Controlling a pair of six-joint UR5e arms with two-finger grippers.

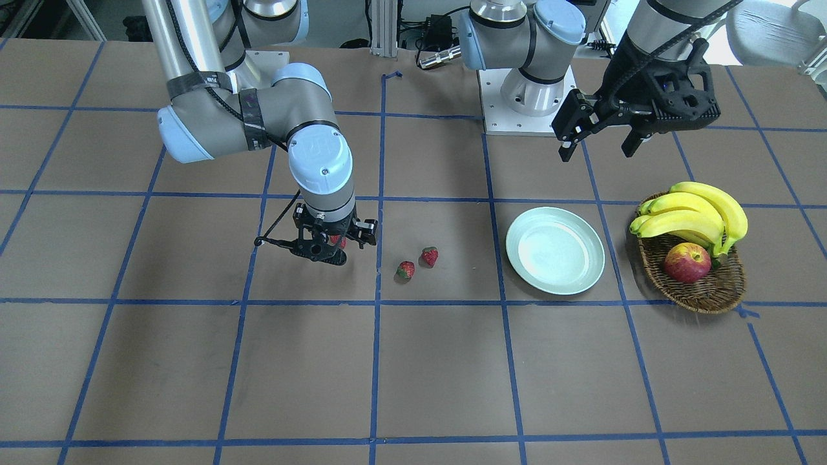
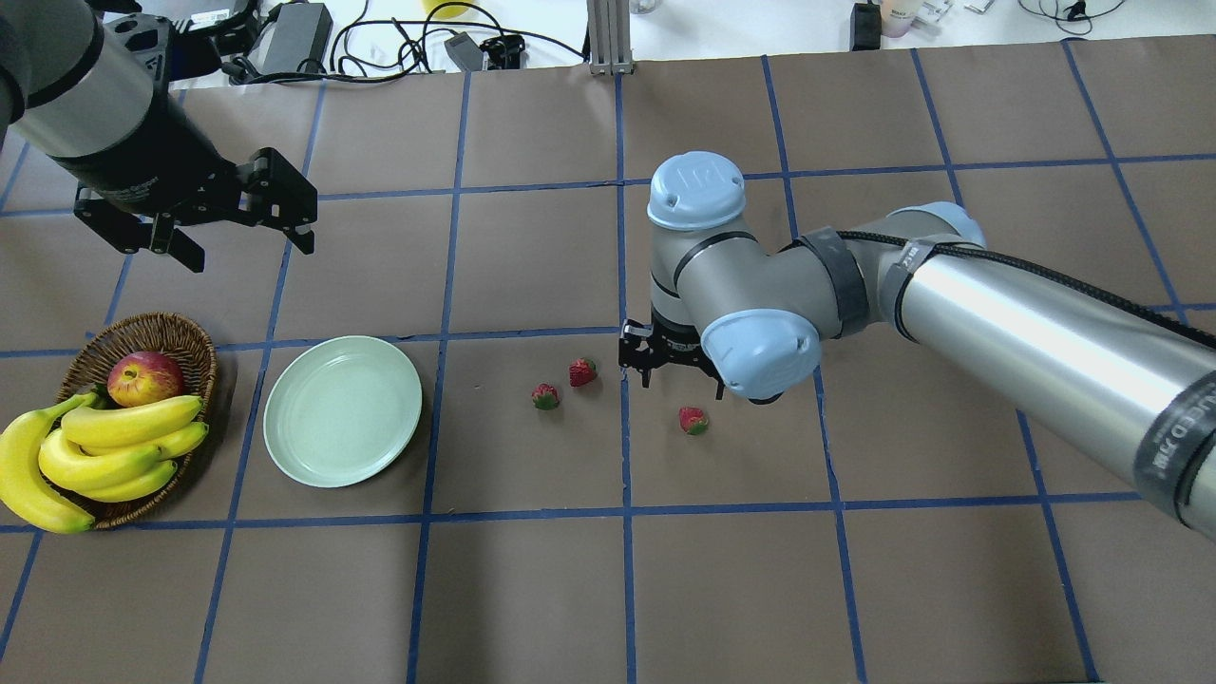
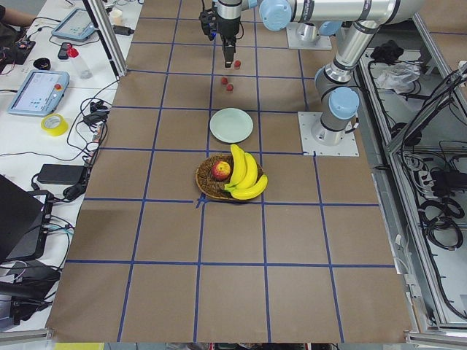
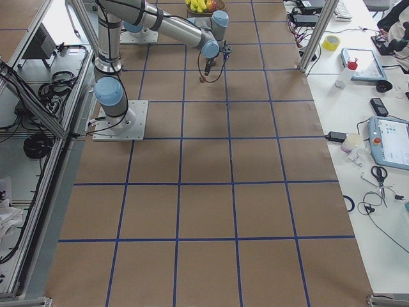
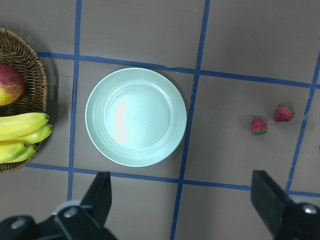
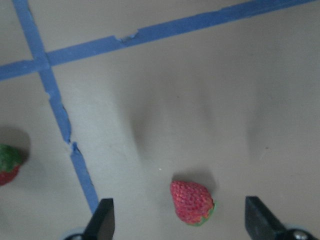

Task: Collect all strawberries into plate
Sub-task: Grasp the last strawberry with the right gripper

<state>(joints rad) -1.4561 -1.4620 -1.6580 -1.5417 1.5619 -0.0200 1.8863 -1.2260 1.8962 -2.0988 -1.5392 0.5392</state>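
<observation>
Three strawberries (image 2: pixel 545 396) lie on the tabletop (image 2: pixel 532 589) off the plate (image 2: pixel 342 410). The farthest strawberry (image 6: pixel 192 202) sits below the right gripper's (image 1: pixel 321 248) parted jaws, and the left gripper's (image 1: pixel 597 154) are also apart. Light and likely soft, it wants a gentle pinch across its middle.
</observation>
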